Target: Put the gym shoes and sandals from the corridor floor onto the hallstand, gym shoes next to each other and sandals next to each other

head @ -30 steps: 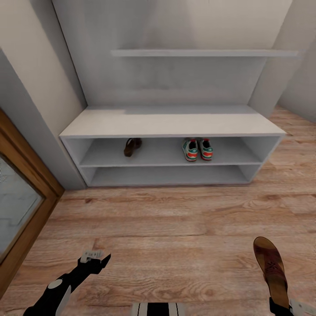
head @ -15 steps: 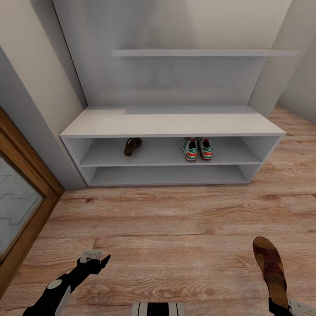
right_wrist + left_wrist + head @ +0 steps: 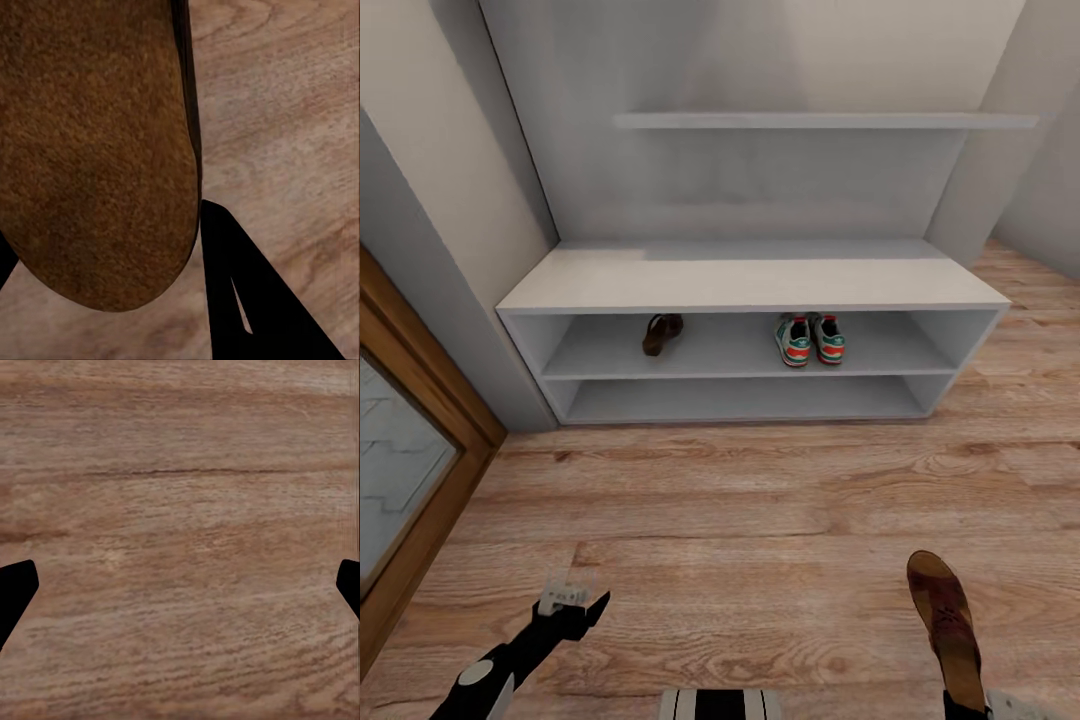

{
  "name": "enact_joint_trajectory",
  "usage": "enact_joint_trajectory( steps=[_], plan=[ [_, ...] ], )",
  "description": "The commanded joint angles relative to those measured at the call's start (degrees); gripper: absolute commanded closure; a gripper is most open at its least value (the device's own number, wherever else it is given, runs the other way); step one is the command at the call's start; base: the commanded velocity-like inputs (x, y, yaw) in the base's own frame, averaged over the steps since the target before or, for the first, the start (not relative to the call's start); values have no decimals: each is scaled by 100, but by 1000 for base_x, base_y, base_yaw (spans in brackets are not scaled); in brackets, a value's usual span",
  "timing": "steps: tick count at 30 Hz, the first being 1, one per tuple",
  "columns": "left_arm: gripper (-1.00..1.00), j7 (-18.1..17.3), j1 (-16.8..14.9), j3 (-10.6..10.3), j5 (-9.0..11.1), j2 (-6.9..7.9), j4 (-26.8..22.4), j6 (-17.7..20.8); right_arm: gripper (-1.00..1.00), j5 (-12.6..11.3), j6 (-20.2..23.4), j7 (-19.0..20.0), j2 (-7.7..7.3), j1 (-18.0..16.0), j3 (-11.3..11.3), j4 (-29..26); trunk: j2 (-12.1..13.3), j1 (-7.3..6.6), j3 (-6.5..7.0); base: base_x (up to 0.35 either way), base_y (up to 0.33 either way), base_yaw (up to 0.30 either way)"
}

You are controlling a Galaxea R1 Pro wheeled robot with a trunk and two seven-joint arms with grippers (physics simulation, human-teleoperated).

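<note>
My right gripper sits at the bottom right of the head view, clamped on the heel end of a brown sandal that points up the frame over the corridor floor; in the right wrist view the sandal's sole fills the upper left with one dark finger pressed along its edge. My left gripper hangs at the lower left of the head view, spread wide and holding nothing, its two fingertips at the far edges of the left wrist view with bare planks between them. I judge this sandal to be light and fairly stiff through the footbed, with looser straps on top, so a grip across the heel should carry it, though the long toe end may swing or droop if I move sharply; the sole looks matte and grainy, not slippery, and nothing about it seems fragile. Counting: two sandals in all, one in my grip and one already lying on the upper open shelf of the hallstand, toward the left of centre. Two gym shoes stand side by side, touching or nearly so, on that same shelf right of centre. The shelved sandal is well apart from the sneakers, leaving room beside it for its mate. No shoe lies on the visible floor.
</note>
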Motion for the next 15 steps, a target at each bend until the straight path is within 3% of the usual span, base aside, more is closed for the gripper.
enact_joint_trajectory(
  steps=[1, 9, 15],
  plan=[
    [-100, -61, 4, 40, -58, -2, 8, -86, 100, 36, -10, 4, 50, -12, 31, 7, -1, -1, -4, 0, 0, 0],
    [-100, -737, 122, 44, 37, 36, -12, -278, 100, 41, 222, -241, 472, -413, 800, 5, -1, -1, -4, 0, 0, 0],
    [-100, -1349, 160, 46, 369, 117, -16, -322, 100, 35, 1375, -621, 925, -1179, 1425, 3, -1, -1, -4, 0, 0, 0]
  ],
)
